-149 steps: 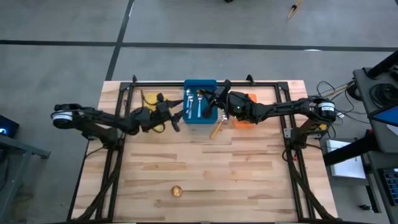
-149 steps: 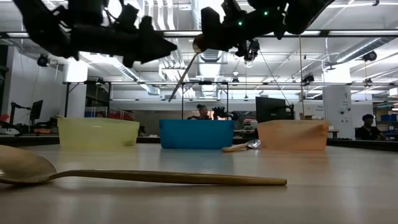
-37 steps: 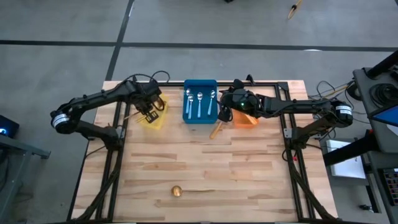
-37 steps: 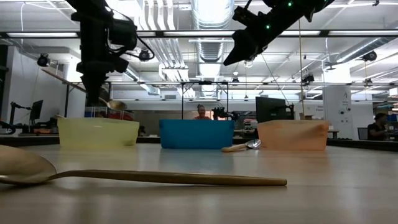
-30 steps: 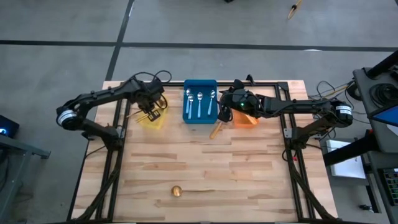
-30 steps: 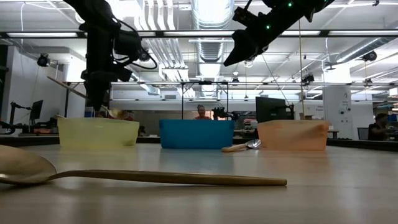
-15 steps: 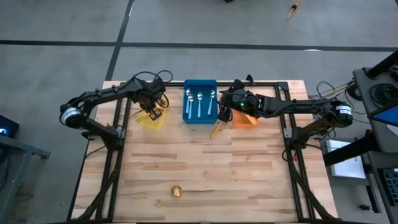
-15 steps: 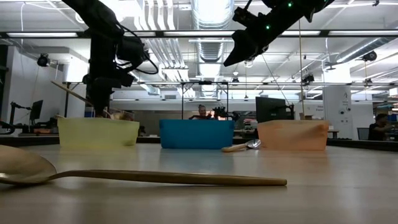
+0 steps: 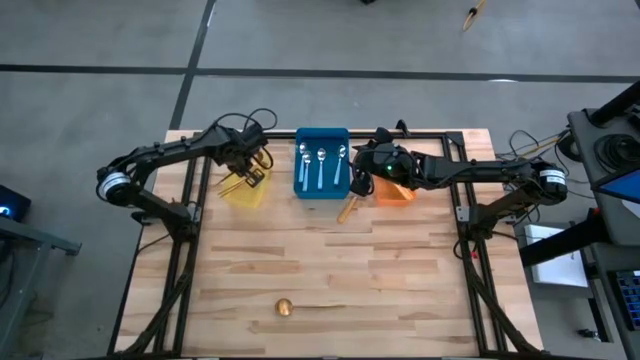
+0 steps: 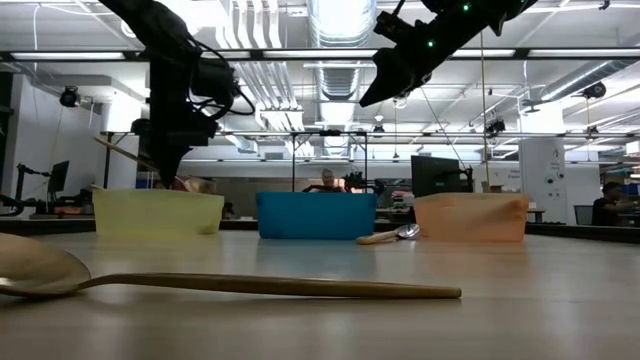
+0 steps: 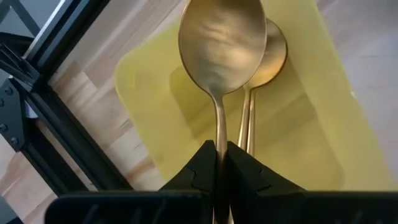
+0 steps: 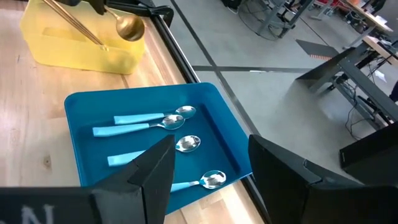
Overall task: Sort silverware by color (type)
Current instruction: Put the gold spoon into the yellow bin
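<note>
My left gripper (image 9: 249, 172) hangs over the yellow bin (image 9: 243, 190), shut on a gold spoon (image 11: 222, 43). That spoon's bowl is over the bin and its handle end (image 10: 115, 150) slants up and out. A second gold spoon (image 11: 268, 59) lies in the bin beneath it. Several blue-handled spoons (image 12: 149, 121) lie in the blue bin (image 9: 321, 172). My right gripper (image 12: 211, 180) stands open in the air above the blue bin's right side. On the table lie a wooden-handled spoon (image 9: 347, 208) and a gold spoon (image 9: 286, 307). My left gripper pinches the gold spoon's thin handle (image 11: 218, 134) between its two fingers (image 11: 199, 168), nearer the bowl than the free end. The fingers point steeply down from above. The spoon is tilted, bowl lowest; whether the bowl touches the bin or the spoon below, I cannot tell.
An orange bin (image 9: 394, 188) stands right of the blue one, under the right arm. A black frame (image 9: 300, 133) runs along the table's far edge and down both sides. The wide near half of the wooden table (image 9: 400, 290) holds only the gold spoon.
My left gripper has made about a quarter turn and moved away from the blue bin to above the yellow bin. It now holds the gold spoon, whose bowl now sits lower toward the bin.
</note>
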Available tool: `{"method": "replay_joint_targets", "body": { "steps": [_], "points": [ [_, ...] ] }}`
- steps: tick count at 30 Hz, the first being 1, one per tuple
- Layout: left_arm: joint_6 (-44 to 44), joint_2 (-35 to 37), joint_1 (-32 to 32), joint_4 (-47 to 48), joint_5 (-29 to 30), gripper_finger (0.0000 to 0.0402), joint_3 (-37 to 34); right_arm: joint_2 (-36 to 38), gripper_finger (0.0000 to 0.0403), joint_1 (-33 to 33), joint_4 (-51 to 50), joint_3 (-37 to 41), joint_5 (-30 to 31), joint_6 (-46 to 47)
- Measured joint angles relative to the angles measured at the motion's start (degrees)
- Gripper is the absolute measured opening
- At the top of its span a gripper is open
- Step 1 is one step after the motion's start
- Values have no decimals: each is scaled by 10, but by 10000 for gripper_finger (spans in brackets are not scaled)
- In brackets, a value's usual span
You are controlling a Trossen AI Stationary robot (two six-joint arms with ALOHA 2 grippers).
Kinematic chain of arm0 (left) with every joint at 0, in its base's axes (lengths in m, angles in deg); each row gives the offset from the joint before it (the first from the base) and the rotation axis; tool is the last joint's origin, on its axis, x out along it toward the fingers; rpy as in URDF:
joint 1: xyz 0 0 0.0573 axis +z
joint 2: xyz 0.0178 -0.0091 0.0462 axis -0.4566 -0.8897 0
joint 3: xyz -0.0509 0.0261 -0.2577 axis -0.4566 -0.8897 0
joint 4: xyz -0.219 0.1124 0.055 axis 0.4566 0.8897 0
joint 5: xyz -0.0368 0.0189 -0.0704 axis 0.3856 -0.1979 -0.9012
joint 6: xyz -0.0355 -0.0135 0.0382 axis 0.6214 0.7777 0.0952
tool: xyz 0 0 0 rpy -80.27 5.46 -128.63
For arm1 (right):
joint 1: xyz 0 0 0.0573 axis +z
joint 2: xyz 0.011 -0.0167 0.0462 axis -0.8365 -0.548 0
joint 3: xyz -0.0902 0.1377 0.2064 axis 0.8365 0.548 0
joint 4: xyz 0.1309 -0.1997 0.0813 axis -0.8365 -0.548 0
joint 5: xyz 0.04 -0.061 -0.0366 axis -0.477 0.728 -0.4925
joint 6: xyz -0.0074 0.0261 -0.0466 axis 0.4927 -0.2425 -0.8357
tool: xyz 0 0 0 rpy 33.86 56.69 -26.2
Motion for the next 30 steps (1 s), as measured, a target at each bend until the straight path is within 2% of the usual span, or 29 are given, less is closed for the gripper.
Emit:
{"method": "replay_joint_targets", "body": {
  "steps": [30],
  "points": [
    [27, 0, -4, -37, 0, 7, -45, 0, 194, 0, 1, 0, 0, 9]
  ]
}}
